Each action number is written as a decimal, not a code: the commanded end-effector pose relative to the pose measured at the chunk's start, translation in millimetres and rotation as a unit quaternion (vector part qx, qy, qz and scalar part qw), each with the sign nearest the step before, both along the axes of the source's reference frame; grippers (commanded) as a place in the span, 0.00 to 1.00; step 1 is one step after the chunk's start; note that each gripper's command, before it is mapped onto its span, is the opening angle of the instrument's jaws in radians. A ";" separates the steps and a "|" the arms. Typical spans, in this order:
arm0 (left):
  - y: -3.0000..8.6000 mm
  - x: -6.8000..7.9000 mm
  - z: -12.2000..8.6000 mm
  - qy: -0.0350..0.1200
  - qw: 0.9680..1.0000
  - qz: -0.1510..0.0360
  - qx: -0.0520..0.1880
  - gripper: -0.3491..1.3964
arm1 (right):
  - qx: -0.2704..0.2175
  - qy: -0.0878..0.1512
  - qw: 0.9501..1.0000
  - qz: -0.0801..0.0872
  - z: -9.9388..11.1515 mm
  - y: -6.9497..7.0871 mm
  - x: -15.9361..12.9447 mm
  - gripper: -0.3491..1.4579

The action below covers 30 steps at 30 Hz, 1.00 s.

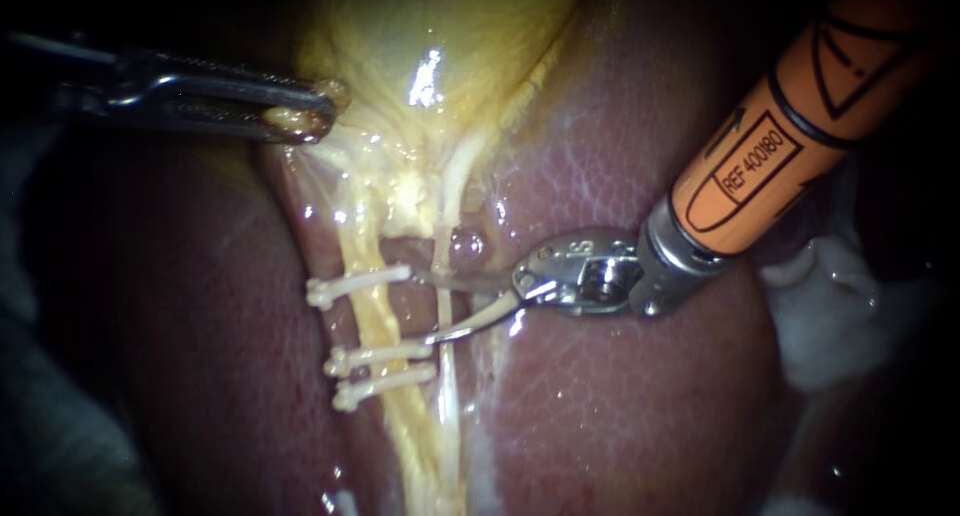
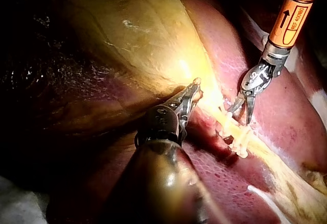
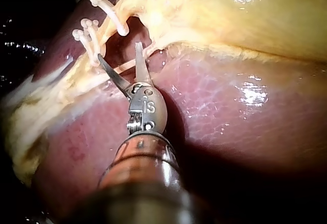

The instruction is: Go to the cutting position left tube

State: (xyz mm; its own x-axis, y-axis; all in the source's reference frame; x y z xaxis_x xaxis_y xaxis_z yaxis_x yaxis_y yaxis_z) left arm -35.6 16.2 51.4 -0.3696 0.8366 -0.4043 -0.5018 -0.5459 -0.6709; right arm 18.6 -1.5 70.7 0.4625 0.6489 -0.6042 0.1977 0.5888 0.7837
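The approach is in hand and, as I judge it, nearly finished but not quite. In the endoscope view the right instrument [image 1: 432, 308] is entering from the upper right. Its two blades are standing wide apart just right of the frame's centre, gripping nothing.

The left tube [image 1: 372, 316] is showing as the yellow band running down the middle-left of the frame. It is carrying an upper clip [image 1: 355, 284] and a lower pair of clips [image 1: 380, 355], with a bare stretch between them. The blade tips are lying level with that bare stretch, but they are reaching only to the right-hand ends of the clips. The yellow band itself is sitting just beyond the tips, to the left.

The thinner, pale right tube [image 1: 446, 396] is crossing the gap between the blades, though I cannot tell whether it is inside the gap or under it. The right wrist view is likewise showing a thin strand between the blades.

At the upper left, the left instrument [image 1: 305, 121] is clamping the yellow edge of the gallbladder [image 1: 440, 36], with both jaws pressing on it above the liver [image 1: 620, 396].

The next move is calling for the open blades to go further left, past the pale tube. They should stop when the yellow band is lying between them in the bare stretch, clear of every clip. The danger I see is the thin tube being caught inside the blades.
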 end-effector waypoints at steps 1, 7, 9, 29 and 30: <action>0.0 0.0 0.0 0.000 1.000 0.000 0.000 0.00 | 0.002 0.008 1.000 -0.003 -0.2 -0.1 0.4 0.99; 0.0 -0.1 0.0 0.001 1.000 -0.001 -0.001 0.00 | 0.019 0.039 0.999 -0.014 -0.7 -0.5 1.8 0.98; 0.0 -0.1 0.0 0.001 1.000 -0.001 -0.001 0.00 | 0.024 0.047 0.998 -0.016 -0.7 -0.6 2.4 0.98; 0.1 -0.1 0.1 0.001 1.000 -0.001 -0.001 0.00 | 0.058 0.109 0.992 -0.019 -2.1 -1.1 9.4 0.97; 0.1 -0.1 0.1 0.001 1.000 -0.001 -0.001 0.00 | 0.062 0.109 0.992 -0.017 -2.2 -1.2 9.8 0.97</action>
State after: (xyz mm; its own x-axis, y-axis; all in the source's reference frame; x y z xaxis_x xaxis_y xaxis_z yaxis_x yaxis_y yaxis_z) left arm -35.7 16.3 51.5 -0.3682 0.8370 -0.4049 -0.5053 -0.5457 -0.6685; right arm 28.6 -2.7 68.3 0.3504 0.7113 -0.6094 0.3896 0.4810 0.7854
